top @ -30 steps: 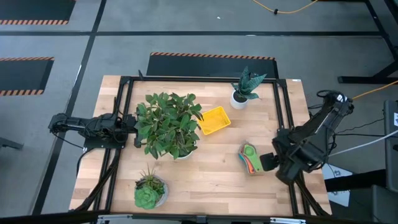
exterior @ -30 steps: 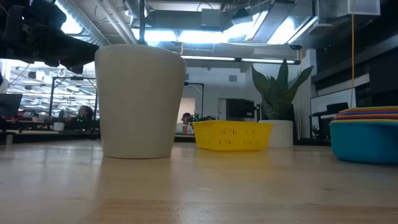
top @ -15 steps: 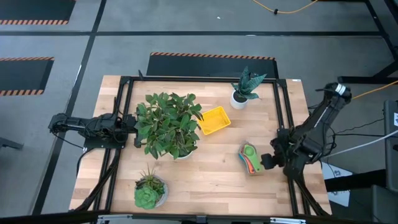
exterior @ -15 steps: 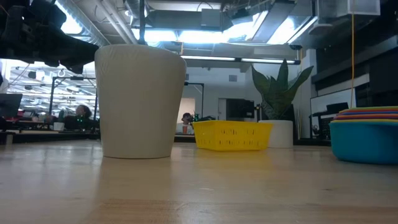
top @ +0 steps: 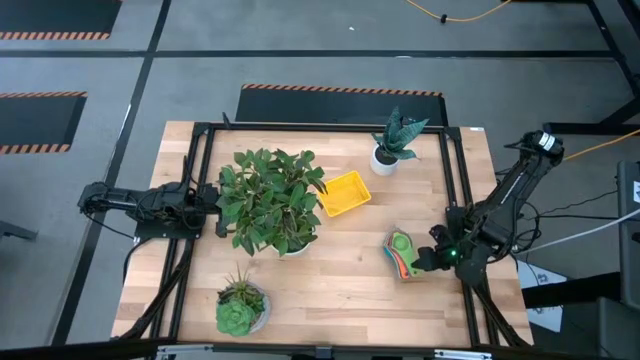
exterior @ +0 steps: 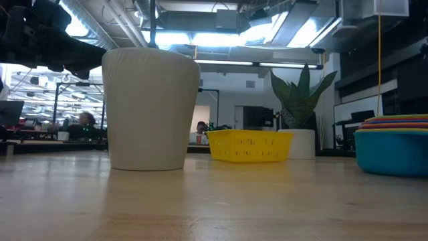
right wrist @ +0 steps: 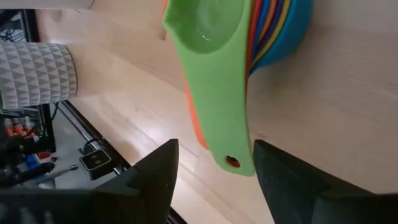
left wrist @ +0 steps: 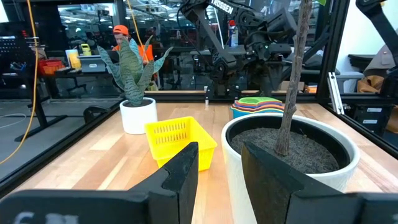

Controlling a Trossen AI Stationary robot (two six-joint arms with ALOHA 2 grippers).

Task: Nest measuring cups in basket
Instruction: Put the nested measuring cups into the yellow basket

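Note:
The measuring cups [top: 401,253] sit nested in one stack on the table near its right side, green cup on top and a large blue one at the bottom [exterior: 393,150]. Their handles point at my right gripper [top: 430,259]. In the right wrist view the open right gripper [right wrist: 216,152] has a finger on either side of the green handle's free end [right wrist: 231,158], without touching it. The yellow basket [top: 343,193] stands on the table's middle, left of and beyond the stack. My left gripper [left wrist: 219,158] is open at the table's left side, beside the big plant's white pot [left wrist: 292,155].
A large leafy plant [top: 268,200] in a white pot [exterior: 150,107] stands left of the basket. A snake plant [top: 395,140] stands near the far edge and a small succulent [top: 240,308] near the near edge. Bare wood lies between stack and basket.
My right arm has swung its elbow toward the table's far edge, and its gripper has edged a little toward the cup stack. The cups, the basket and my left arm have stayed put.

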